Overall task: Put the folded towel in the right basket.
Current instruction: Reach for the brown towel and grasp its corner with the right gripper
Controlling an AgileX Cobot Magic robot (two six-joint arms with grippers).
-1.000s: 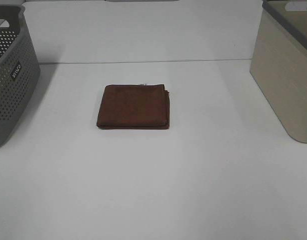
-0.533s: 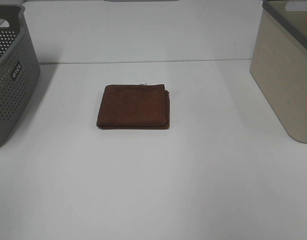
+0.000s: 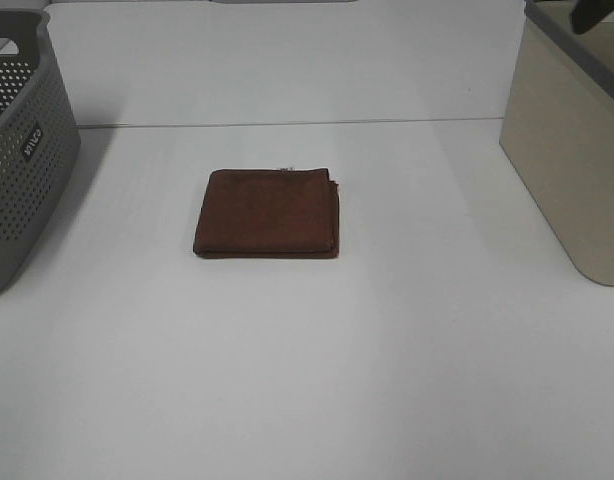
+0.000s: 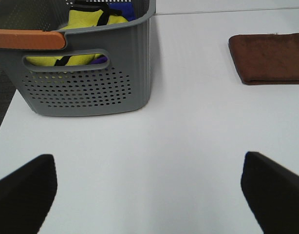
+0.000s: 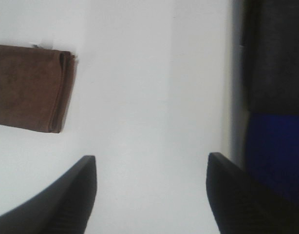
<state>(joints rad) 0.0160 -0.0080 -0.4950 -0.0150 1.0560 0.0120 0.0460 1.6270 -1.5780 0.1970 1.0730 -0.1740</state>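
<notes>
I am holding my right claw (image 5: 150, 163) wide open with nothing in it, and I am planning to pinch every layer of the folded brown cloth towel (image 3: 267, 213) lying mid white bench (image 3: 307, 380), well apart from the tall beige basket (image 3: 572, 150).

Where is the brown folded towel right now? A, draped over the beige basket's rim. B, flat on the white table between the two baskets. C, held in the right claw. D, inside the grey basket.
B: the brown towel lies flat on the white table, apart from both the grey basket and the beige basket.
</notes>
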